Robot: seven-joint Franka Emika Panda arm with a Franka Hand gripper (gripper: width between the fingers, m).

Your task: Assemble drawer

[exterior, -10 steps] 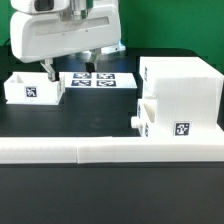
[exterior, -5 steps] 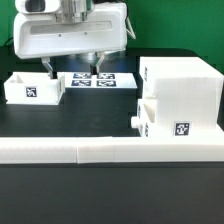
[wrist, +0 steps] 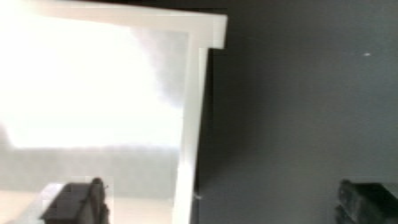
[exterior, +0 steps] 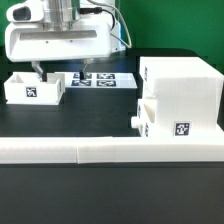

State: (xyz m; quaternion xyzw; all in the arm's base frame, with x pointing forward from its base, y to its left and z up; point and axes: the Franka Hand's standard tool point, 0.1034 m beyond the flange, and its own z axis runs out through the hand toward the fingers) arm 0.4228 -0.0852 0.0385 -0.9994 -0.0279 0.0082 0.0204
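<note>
Care is needed: the gripper [exterior: 60, 72], jaws wide apart, hangs over the loose tray [exterior: 33, 88] at the exterior view's left of the worktop [exterior: 100, 112], and should be brought straight down so one wall is caught, not bumped. The big box [exterior: 185, 90] and other tray [exterior: 165, 120], touching at the exterior view's right, are shown only in that view; in both views the tray wall [wrist: 196, 120] is seen between the two fingertips [wrist: 71, 200].

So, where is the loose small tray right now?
In the exterior view, the loose tray sits on the table at that view's left, beside the marker board, under the open gripper.
</note>
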